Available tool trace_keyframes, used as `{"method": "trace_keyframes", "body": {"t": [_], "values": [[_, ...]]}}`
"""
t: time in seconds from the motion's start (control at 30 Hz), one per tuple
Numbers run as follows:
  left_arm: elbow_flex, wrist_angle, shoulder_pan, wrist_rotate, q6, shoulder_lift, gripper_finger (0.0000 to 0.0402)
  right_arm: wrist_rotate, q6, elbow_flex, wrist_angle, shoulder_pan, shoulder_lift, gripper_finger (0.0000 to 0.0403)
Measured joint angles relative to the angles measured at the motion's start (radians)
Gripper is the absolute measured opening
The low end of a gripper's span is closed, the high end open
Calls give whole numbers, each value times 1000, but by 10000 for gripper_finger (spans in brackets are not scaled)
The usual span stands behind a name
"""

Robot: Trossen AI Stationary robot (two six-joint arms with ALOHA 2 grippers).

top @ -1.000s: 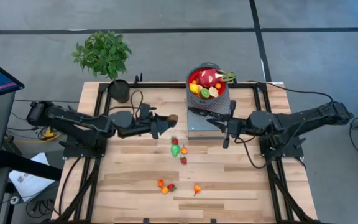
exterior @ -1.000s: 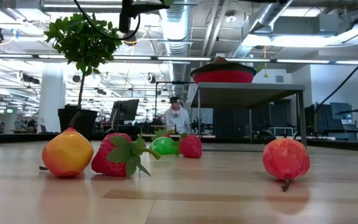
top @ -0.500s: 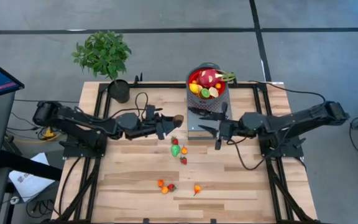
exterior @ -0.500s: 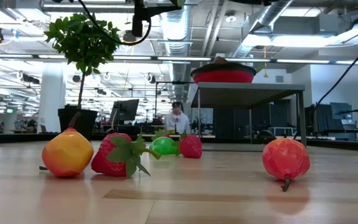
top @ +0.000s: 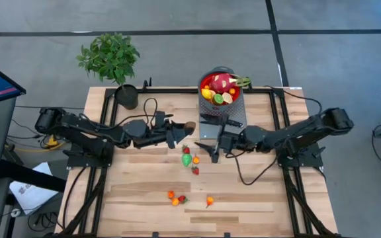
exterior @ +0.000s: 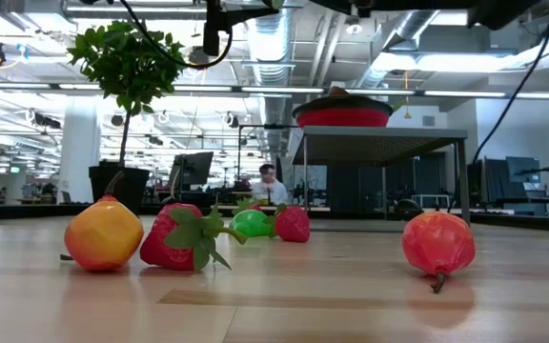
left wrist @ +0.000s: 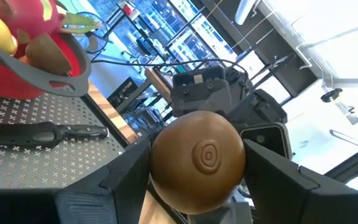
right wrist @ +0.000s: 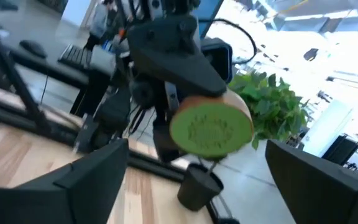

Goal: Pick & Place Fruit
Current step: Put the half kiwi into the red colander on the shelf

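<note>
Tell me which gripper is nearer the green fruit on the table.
Right. The right gripper hovers open well above and behind the green fruit; the left gripper, holding a brown kiwi half, sits farther back.

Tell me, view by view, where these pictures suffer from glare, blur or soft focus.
Left wrist view: blown-out white glare beyond the sharp brown fruit. Right wrist view: motion-smeared throughout, the window light washed out behind the plant. Low view: near fruits like the orange one crisp, the room behind softer, with bright ceiling lights. High view: evenly lit, soft shadows on the table.

Bare table (top: 137,182) lies front-left; fruits (top: 189,158) crowd the centre between both arms, a bowl (top: 220,88) behind.
</note>
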State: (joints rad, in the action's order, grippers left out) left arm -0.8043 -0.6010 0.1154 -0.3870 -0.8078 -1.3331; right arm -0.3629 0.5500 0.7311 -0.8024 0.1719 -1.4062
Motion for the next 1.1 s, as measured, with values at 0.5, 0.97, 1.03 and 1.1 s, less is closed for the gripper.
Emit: {"method": "trace_keyframes", "body": {"t": [0.5, 0.97, 1.03, 1.1], "values": [[0, 0, 1, 31, 16, 0, 230, 3, -1, 224, -9, -11, -230, 371], [0, -4, -1, 43, 25, 0, 231, -2, 0, 225, 74, -10, -142, 309], [0, -4, -1, 43, 25, 0, 230, -2, 0, 225, 80, -10, -141, 304], [0, -4, 0, 43, 25, 0, 228, -3, 0, 225, 96, -10, -142, 300]]}}
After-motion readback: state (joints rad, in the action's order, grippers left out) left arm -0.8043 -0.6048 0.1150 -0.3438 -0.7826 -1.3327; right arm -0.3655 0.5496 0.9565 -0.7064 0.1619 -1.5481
